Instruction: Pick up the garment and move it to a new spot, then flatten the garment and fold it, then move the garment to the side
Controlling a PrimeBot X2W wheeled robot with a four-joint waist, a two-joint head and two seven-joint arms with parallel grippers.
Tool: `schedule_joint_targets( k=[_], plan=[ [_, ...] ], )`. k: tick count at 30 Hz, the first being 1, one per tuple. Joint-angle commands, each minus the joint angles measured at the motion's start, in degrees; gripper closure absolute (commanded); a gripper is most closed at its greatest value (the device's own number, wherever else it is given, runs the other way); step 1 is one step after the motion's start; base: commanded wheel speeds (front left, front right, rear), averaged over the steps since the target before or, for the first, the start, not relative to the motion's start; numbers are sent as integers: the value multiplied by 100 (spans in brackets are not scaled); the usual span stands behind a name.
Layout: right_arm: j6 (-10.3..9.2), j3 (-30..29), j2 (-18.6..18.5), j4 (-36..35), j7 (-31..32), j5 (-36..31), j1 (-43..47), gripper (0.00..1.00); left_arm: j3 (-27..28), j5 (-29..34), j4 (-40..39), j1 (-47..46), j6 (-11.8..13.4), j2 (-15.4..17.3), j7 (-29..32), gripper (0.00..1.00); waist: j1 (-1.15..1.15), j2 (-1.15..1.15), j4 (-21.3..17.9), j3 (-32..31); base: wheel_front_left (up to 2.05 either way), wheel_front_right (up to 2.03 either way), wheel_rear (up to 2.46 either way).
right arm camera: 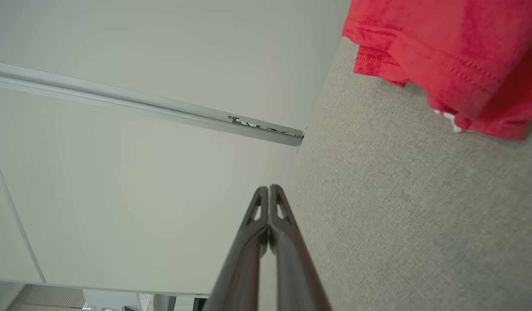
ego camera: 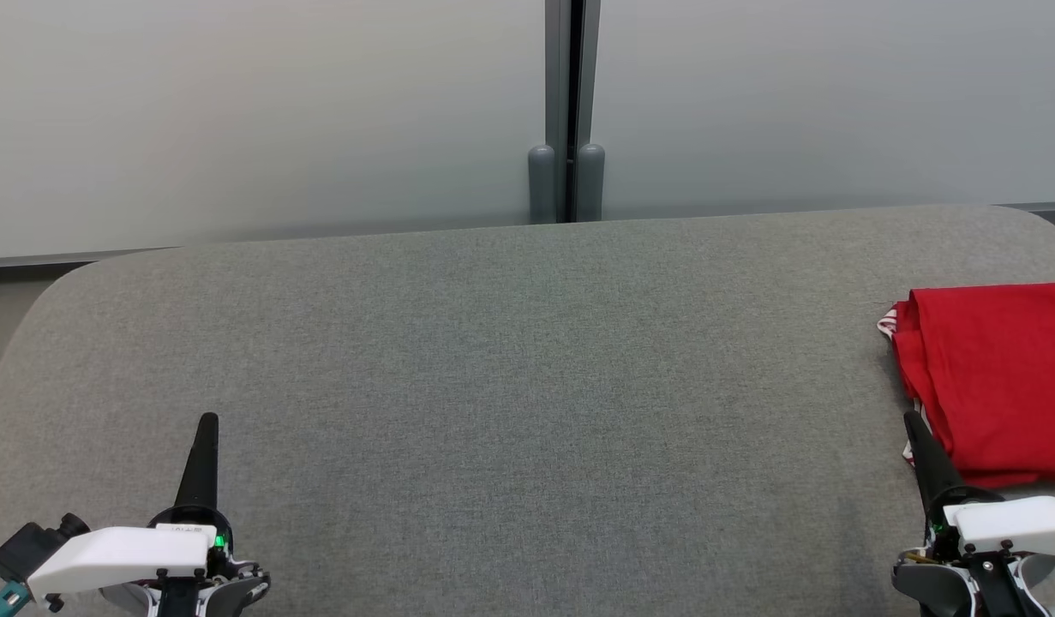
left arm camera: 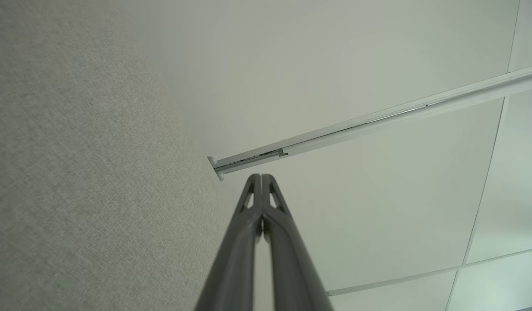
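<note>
Both pressed together (empty): left gripper (ego camera: 208,422), right gripper (ego camera: 911,420). Needed clearance from seemingly folded garment (ego camera: 998,377), right edge.

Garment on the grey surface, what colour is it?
The garment is red, seen best in the head view.

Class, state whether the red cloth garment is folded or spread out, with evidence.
Folded: the red cloth garment lies as a compact block, with stacked layered edges showing along its left side.
</note>
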Motion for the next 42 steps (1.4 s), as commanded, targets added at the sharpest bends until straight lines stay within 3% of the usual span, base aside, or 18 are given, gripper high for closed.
schedule_joint_targets(
  k=[1,33,42],
  plan=[
    [0,-49,-13,-67,58,115,-98,100,30,-135,-23,-124,-25,37,25,100,0,0,1,2,0,0,0],
    [0,-348,122,-152,405,1152,-81,100,68,-1480,10,-286,-65,39,363,100,0,0,22,55,0,0,0],
    [0,-370,128,-159,427,1216,-81,100,70,-1560,13,-290,-67,39,396,100,0,0,24,60,0,0,0]
  ],
)
